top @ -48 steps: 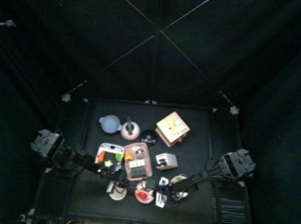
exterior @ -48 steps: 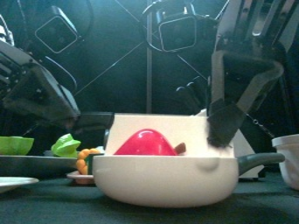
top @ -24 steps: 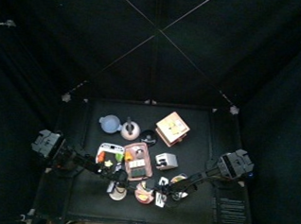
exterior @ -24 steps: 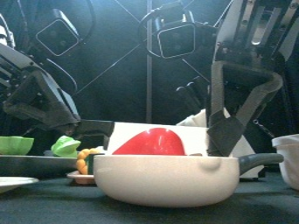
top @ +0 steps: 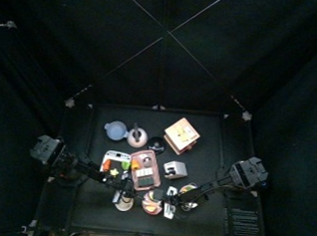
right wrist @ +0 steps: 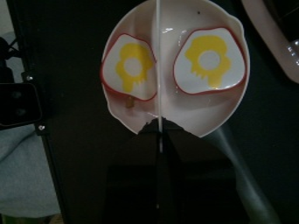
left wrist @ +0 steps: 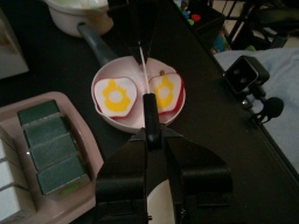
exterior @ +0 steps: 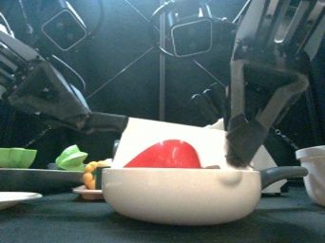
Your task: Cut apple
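Note:
The apple (exterior: pixel 162 155) lies in a white handled dish (exterior: pixel 178 195) at the table's front middle (top: pixel 151 203). In the wrist views it shows as two pieces (left wrist: pixel 117 94) (right wrist: pixel 131 66) with yellow-centred faces and red rims, one on each side of a thin white blade (right wrist: pixel 156 35). The blade stands edge-on between them (left wrist: pixel 140 61) and shows broadside behind the apple (exterior: pixel 172 130). My left gripper (left wrist: pixel 149 131) is shut on one end of the blade. My right gripper (right wrist: pixel 158 131) is shut on the other end, right of the dish (exterior: pixel 241 142).
A long pinkish-red tray (top: pixel 143 169) with dark blocks (left wrist: pixel 47 149) lies just behind the dish. A tan box (top: pixel 182 134) and a bluish bowl (top: pixel 115 131) stand farther back. Green pieces (exterior: pixel 15 157) sit at front left and a white cup (exterior: pixel 314 171) at front right.
My left gripper has barely moved. The white blade has shifted behind the apple, and the apple looks wider than a second ago. The right gripper has barely moved.

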